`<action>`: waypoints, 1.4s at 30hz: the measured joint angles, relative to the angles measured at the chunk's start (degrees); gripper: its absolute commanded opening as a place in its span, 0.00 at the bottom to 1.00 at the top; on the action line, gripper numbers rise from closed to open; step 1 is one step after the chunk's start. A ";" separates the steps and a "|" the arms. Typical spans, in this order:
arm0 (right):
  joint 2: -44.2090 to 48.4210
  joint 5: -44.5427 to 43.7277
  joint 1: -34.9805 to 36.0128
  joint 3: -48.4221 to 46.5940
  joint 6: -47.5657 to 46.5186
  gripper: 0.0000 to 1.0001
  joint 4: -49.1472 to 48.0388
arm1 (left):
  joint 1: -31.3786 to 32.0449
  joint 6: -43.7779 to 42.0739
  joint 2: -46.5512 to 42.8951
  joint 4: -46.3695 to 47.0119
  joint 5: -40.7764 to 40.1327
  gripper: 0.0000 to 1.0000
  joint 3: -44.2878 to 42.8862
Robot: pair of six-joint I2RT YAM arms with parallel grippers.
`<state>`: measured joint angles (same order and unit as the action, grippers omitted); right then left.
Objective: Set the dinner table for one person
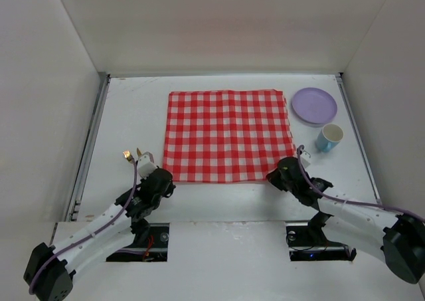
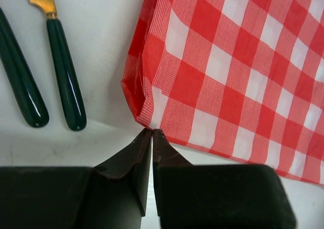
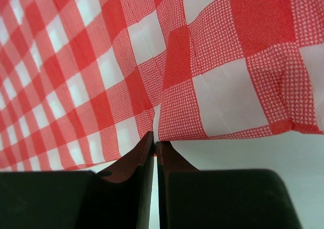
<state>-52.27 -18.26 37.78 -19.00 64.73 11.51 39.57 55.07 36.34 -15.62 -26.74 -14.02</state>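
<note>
Hiding the cloth (image 1: 228,135) corners they pinch — both grippers' jaws closed.

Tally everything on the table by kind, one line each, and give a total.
Cloth: 1
Plate: 1
Cup: 1
Cutlery with dark green handles: 2 in the left wrist view
Total: 5

A lab test cell: a bare white bench (image 1: 133,108) with metal rails down its sides, boxed in by plain white walls (image 1: 219,22), two robot arms bolted at the frame's bottom edge.
</note>
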 measured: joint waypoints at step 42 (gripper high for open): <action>-36.57 6.21 -53.70 -45.51 -23.54 0.49 0.83 | 14.21 -19.89 39.60 59.78 2.25 0.41 -7.72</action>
<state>-88.84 -12.05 -15.92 -64.51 41.19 12.34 53.78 35.18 75.94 44.16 -24.49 -21.74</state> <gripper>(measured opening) 0.470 0.406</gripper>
